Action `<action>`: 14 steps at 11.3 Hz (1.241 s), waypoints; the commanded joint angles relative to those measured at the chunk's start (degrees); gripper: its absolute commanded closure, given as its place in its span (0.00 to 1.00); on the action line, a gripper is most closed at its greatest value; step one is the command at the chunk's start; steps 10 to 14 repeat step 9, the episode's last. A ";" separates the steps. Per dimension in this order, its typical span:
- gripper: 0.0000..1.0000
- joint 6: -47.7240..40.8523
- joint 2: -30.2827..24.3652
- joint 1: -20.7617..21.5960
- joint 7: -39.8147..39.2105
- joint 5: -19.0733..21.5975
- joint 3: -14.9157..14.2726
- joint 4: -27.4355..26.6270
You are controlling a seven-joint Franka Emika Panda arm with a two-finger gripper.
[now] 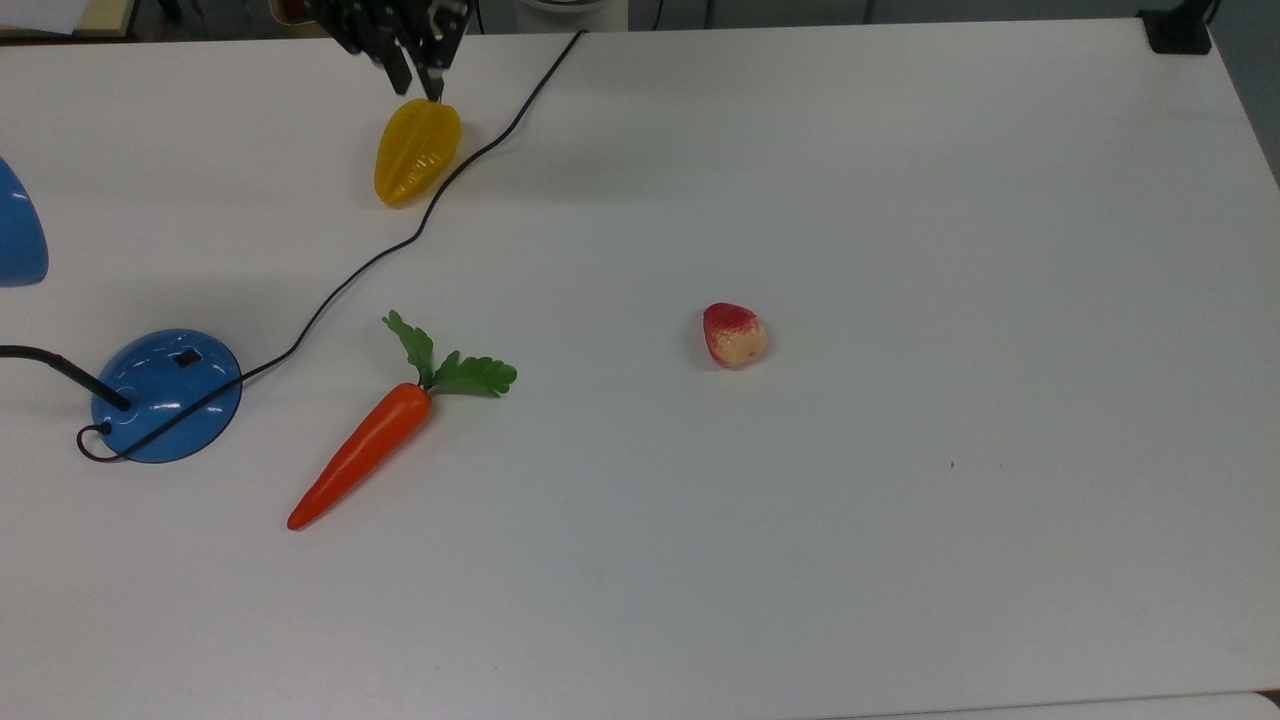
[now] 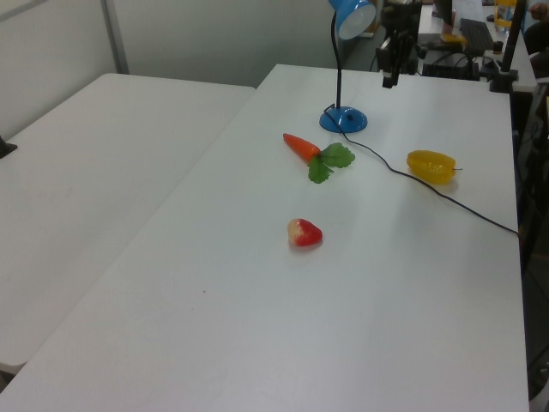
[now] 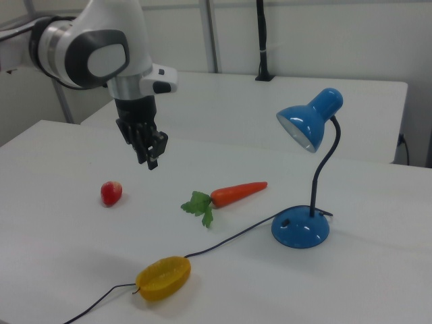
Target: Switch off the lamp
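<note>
Lamp [image 3: 307,169] first: blue shade up on its black gooseneck, dome base sitting on the white table [image 1: 900,250] at the top view's left, and the shade's inner face reads pale and flat in the right view, no glow that I can make out, so by my reckoning the light is off. Small black rocker switch [image 1: 187,357] on the dome, untouched right now, thin black cord [image 1: 440,190] snaking off toward the table's far edge. Gripper [image 3: 150,150] hangs in the air well apart from the base, above the table near the yellow starfruit [image 1: 417,150] in the top view, fingers drawn close together and holding nothing. My call: the press step looks finished and the arm is clear. If the lamp is truly off, nothing more is needed than parking the arm; if not, it must come down on the rocker again. Carrot [image 1: 375,440] lies just beside the base, strawberry [image 1: 734,335] well apart mid-table. No brand, label or writing readable anywhere.
</note>
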 commanded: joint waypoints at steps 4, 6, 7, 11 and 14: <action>0.00 -4.92 -2.64 -0.03 -5.64 -3.02 -0.58 -0.03; 0.00 -6.57 -2.55 -0.29 -5.64 -3.02 -0.58 1.19; 0.00 -6.93 -2.38 -0.30 -5.64 -3.02 -0.93 2.07; 0.00 -7.03 -2.46 -0.30 -5.64 -3.02 -1.02 2.25; 0.00 -7.03 -2.46 -0.30 -5.64 -3.02 -1.02 2.25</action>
